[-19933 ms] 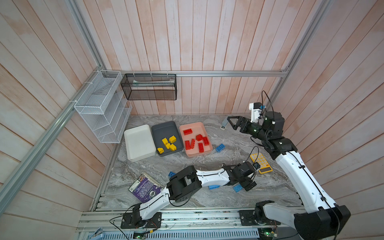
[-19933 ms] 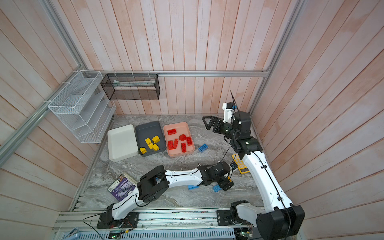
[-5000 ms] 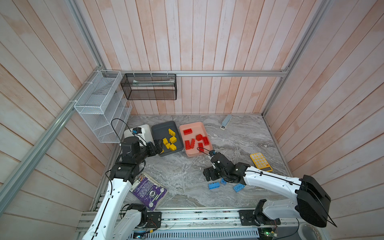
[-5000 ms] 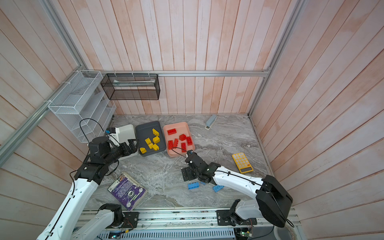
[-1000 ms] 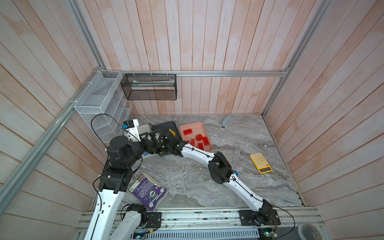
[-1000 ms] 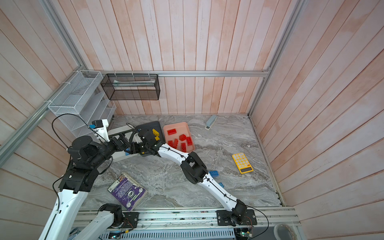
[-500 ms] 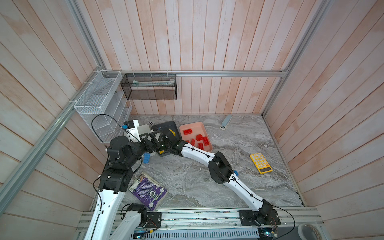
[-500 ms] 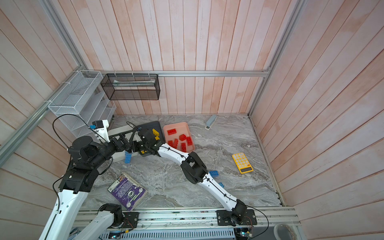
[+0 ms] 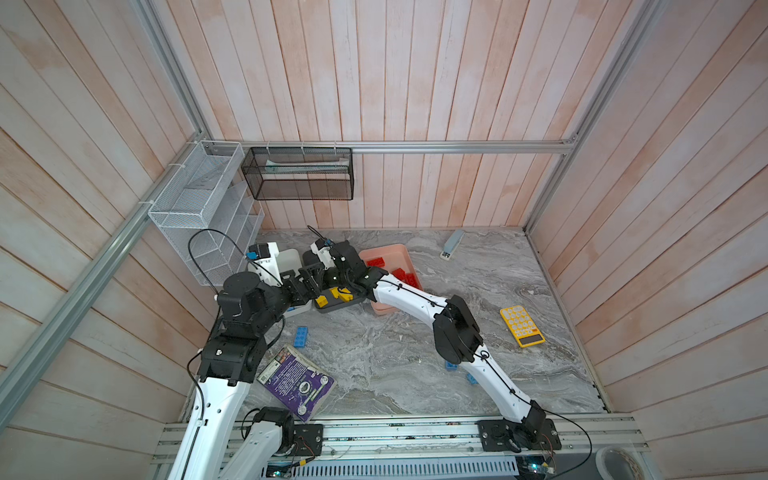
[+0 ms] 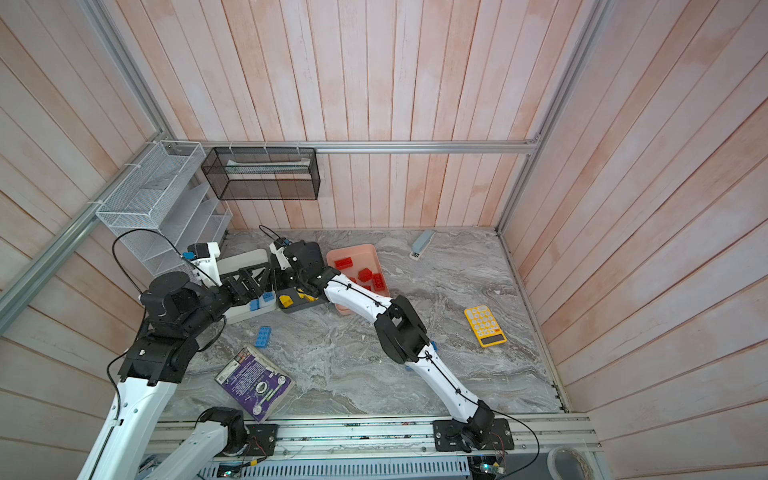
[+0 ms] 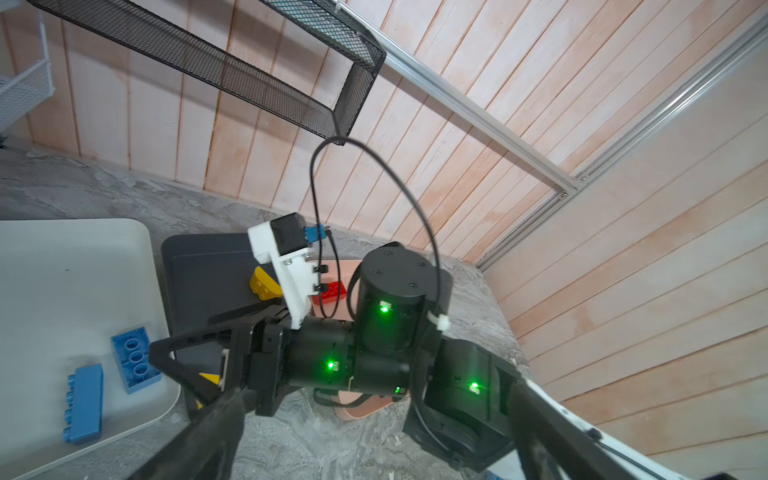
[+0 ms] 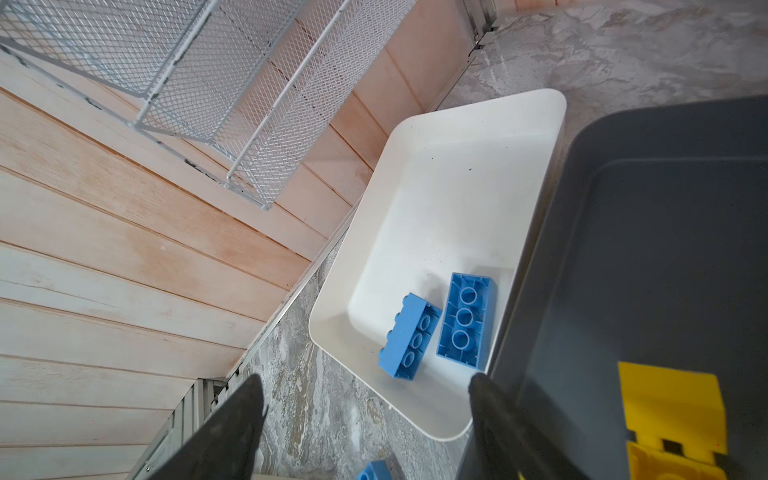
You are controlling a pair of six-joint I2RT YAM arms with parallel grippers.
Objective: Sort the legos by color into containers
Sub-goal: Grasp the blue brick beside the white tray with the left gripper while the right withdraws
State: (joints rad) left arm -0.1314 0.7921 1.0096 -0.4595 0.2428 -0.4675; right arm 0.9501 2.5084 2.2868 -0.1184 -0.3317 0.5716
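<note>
My right gripper (image 12: 365,415) reaches across to the left and hangs open and empty over the near corner of the white tray (image 12: 436,199). Two blue legos (image 12: 409,336) (image 12: 465,320) lie in that tray. One blue lego (image 9: 300,336) lies on the table in front of it. The dark grey tray (image 9: 332,306) holds yellow legos (image 9: 321,300). Red legos (image 10: 365,274) lie in the pink tray (image 10: 353,251). My left gripper (image 10: 249,286) hovers wide open and empty beside the right gripper (image 11: 187,340), over the white tray's near end. Two more blue legos (image 9: 451,365) show beside the right arm.
A purple book (image 9: 297,380) lies near the front left. A yellow calculator (image 9: 521,326) lies at the right and a stapler (image 9: 452,249) at the back. A white wire basket (image 9: 203,208) and a black mesh basket (image 9: 299,174) hang on the walls.
My right gripper has moved over the white tray's near corner. A blue lego has appeared on the table in front of that tray. The left arm has risen.
</note>
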